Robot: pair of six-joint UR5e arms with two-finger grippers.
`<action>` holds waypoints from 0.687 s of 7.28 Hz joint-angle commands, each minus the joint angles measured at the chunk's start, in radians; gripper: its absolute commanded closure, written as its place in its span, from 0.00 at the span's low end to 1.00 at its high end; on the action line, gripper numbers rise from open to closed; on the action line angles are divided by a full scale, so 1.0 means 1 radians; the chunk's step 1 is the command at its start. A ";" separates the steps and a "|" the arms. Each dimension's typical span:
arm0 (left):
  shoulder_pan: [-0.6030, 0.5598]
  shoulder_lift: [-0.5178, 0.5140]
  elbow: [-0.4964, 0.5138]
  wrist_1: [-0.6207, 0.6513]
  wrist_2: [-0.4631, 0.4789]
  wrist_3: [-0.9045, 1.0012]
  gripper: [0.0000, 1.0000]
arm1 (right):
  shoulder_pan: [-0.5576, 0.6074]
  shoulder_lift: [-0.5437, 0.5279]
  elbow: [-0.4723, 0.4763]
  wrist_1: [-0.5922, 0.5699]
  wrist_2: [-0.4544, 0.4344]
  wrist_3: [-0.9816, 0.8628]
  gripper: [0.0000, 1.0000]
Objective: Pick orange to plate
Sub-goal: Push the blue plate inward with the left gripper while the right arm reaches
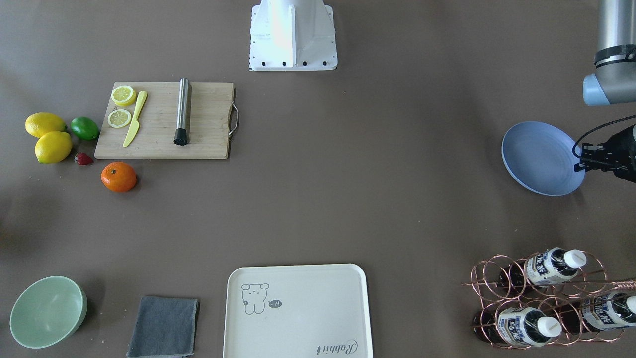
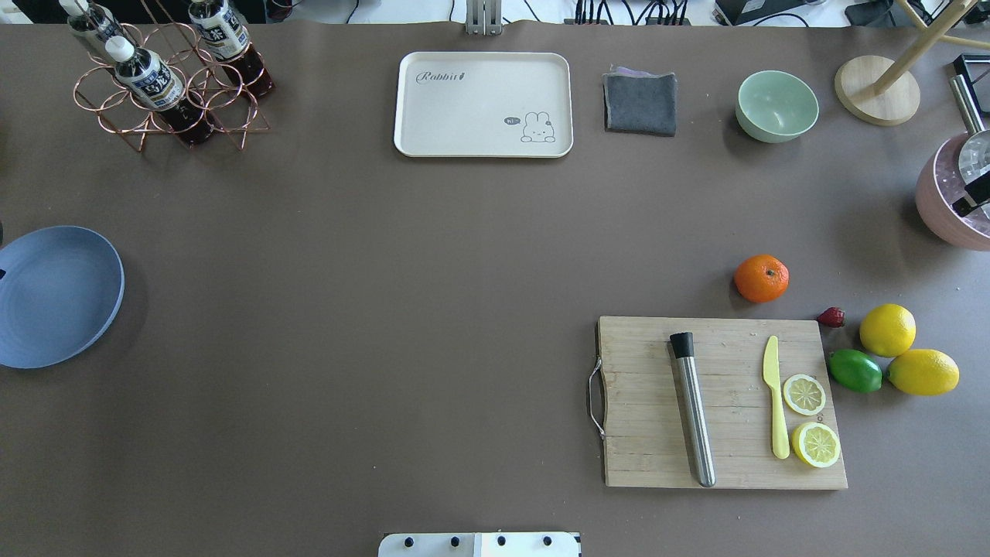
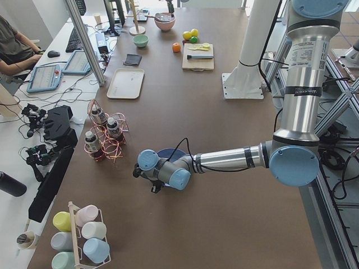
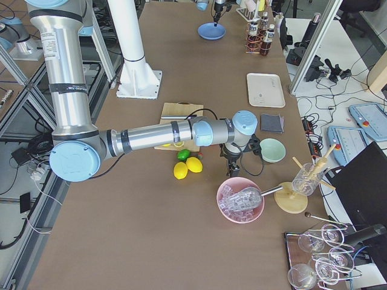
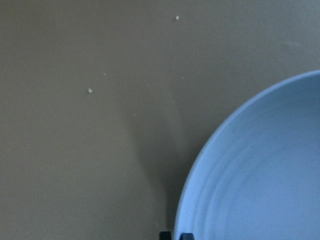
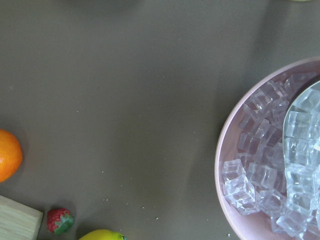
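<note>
Currently, front view: the orange (image 1: 118,177) sits on the bare counter (image 1: 348,209), just beside the near edge of the cutting board (image 1: 164,119). A strawberry (image 1: 83,158), two lemons (image 1: 53,147) and a lime (image 1: 84,128) are nearby. The plate (image 1: 541,158) lies well apart at the opposite end and holds nothing. The left end effector (image 1: 596,155) is closing on its outer rim, half out of frame and nearly shut. The green bowl (image 1: 47,311) and the tray (image 1: 298,311) hold nothing. The wire rack (image 1: 539,298) holds three bottles (image 1: 546,266).

Overhead view: the orange (image 2: 761,278) is on the right arm's side and the plate (image 2: 54,298) at the far left edge. No arm shows. Judgement: the fruit is grouped round the board like a prep station, so the right arm is better placed to pick. A long carry or a hand-over follows.

Left side view: the near arm stretches low towards the plate. The end effector is nearly shut.

Right side view: the right end effector (image 4: 233,158) hangs between the lemons and the pink bowl (image 4: 240,199). It is wide open.

Left wrist view: the plate (image 5: 260,170) fills the lower right, its inside bare.

Right wrist view: the orange (image 6: 7,155) is at the left edge. The pink bowl (image 6: 221,155) is full of ice cubes (image 6: 260,175) and holds a scoop (image 6: 307,100). No fingers show. The grasp of the orange is not yet begun.
</note>
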 commanded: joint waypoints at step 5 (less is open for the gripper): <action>0.257 -0.067 -0.522 0.026 0.056 -0.928 1.00 | -0.096 0.042 0.058 0.005 0.002 0.092 0.00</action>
